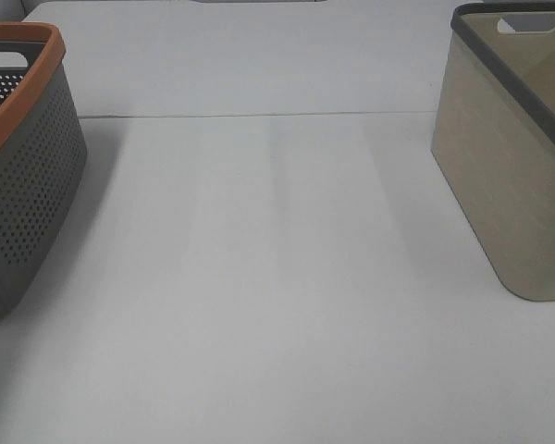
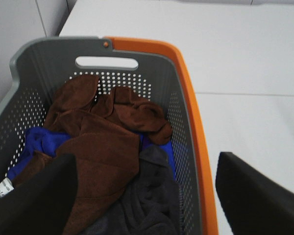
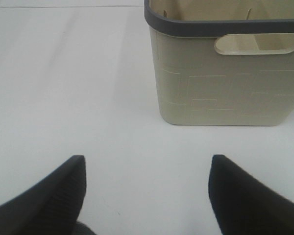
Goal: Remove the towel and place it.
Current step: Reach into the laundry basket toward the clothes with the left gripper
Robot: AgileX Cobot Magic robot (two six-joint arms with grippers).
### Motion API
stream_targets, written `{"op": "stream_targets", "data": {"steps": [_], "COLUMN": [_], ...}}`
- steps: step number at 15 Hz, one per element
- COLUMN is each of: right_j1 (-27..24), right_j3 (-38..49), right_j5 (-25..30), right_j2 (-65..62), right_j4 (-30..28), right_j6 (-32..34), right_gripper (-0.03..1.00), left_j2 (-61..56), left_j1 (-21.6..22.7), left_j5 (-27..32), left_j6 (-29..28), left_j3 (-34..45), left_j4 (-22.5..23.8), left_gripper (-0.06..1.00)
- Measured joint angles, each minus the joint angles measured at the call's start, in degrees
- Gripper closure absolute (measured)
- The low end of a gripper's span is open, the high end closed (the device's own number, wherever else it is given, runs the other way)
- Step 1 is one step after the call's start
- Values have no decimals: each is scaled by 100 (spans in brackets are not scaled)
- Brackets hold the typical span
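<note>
The dark brown towel (image 2: pixel 105 139) lies crumpled in the grey perforated basket with an orange rim (image 2: pixel 186 98), on top of a blue cloth (image 2: pixel 41 139) and a dark grey cloth (image 2: pixel 147 196). My left gripper (image 2: pixel 147 193) hangs open above the basket's near end, one finger over the cloths, the other (image 2: pixel 255 196) outside the rim. My right gripper (image 3: pixel 147 191) is open and empty above the table, facing the beige basket (image 3: pixel 225 83). Neither gripper shows in the exterior high view, where the towel is hidden.
In the exterior high view the grey basket (image 1: pixel 23 176) stands at the left edge and the beige basket with a dark grey rim (image 1: pixel 513 157) at the right. The white table (image 1: pixel 277 277) spans between them, with a seam line across the back.
</note>
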Motion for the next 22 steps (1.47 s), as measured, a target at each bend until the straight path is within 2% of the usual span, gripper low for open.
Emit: {"op": "stream_targets", "data": {"steps": [2, 4, 8, 9, 10, 13, 15, 22], "right_j1": [0, 0, 0, 0, 0, 0, 0, 0], "right_j3": [0, 0, 0, 0, 0, 0, 0, 0], "right_j5": [0, 0, 0, 0, 0, 0, 0, 0], "right_j2": [0, 0, 0, 0, 0, 0, 0, 0], "right_j4": [0, 0, 0, 0, 0, 0, 0, 0], "right_j6": [0, 0, 0, 0, 0, 0, 0, 0], "right_gripper": [30, 30, 30, 30, 30, 30, 30, 30], "left_j2": [1066, 1931, 3151, 3260, 3741, 4377, 4698, 5604], "left_j1": [149, 183, 201, 201, 201, 201, 201, 201], "left_j5": [533, 1415, 3048, 3260, 4114, 5185, 5420, 5477], "left_j6": [-34, -40, -40, -40, -40, -40, 11, 155], "left_j3": [-682, -1564, -3254, -3466, -4194, -4962, -5231, -5323], "left_j4": [0, 126, 516, 584, 900, 1352, 1576, 2160], "left_gripper": [20, 20, 20, 20, 23, 26, 26, 26]}}
